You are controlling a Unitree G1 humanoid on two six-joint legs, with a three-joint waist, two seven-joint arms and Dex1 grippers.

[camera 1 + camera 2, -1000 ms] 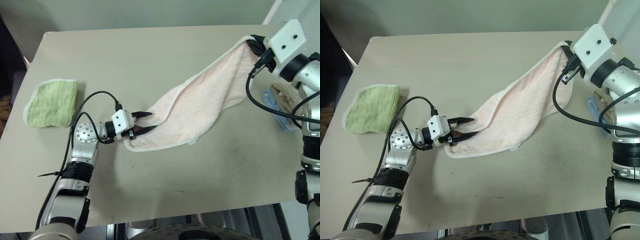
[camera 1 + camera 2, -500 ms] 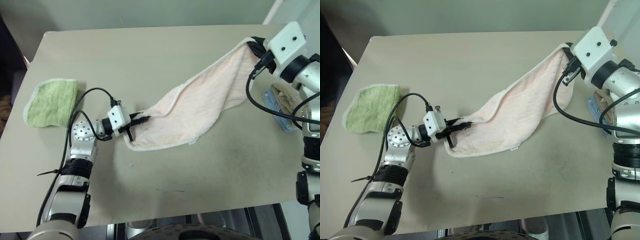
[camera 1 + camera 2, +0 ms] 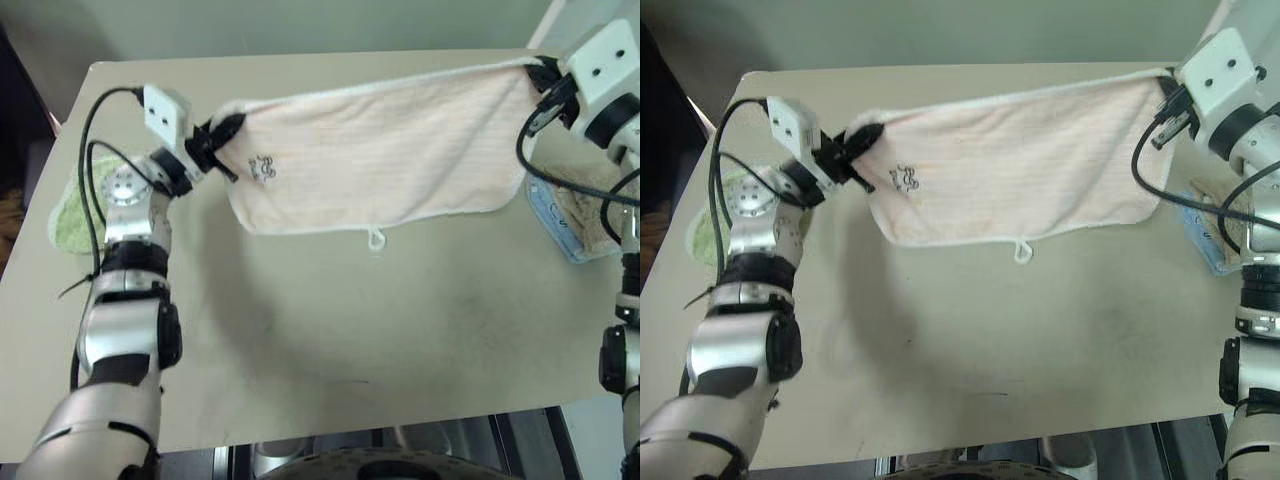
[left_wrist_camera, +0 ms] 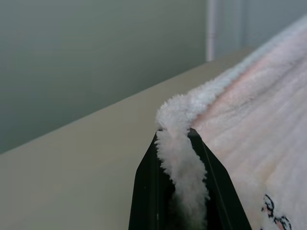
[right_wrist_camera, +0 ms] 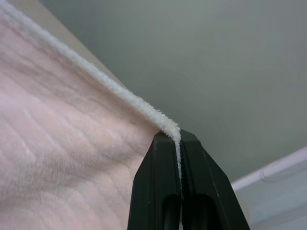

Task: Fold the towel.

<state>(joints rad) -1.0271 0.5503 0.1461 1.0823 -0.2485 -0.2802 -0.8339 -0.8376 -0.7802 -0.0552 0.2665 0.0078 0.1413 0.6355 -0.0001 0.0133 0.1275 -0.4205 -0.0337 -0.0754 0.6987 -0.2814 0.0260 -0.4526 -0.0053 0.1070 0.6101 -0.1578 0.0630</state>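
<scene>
Above the surface: towel, corners clamped by left gripper and right gripper, stretched flat for folding.

Table: beige top, rounded corners, matte, with faint dark scuffs near its middle and front. Wall behind it: plain grey-green, evenly lit, no windows seen. A pale pipe or trim runs up the wall at the far right corner. Dark gap beside the table's left edge. Metal frame parts show under the front edge
</scene>
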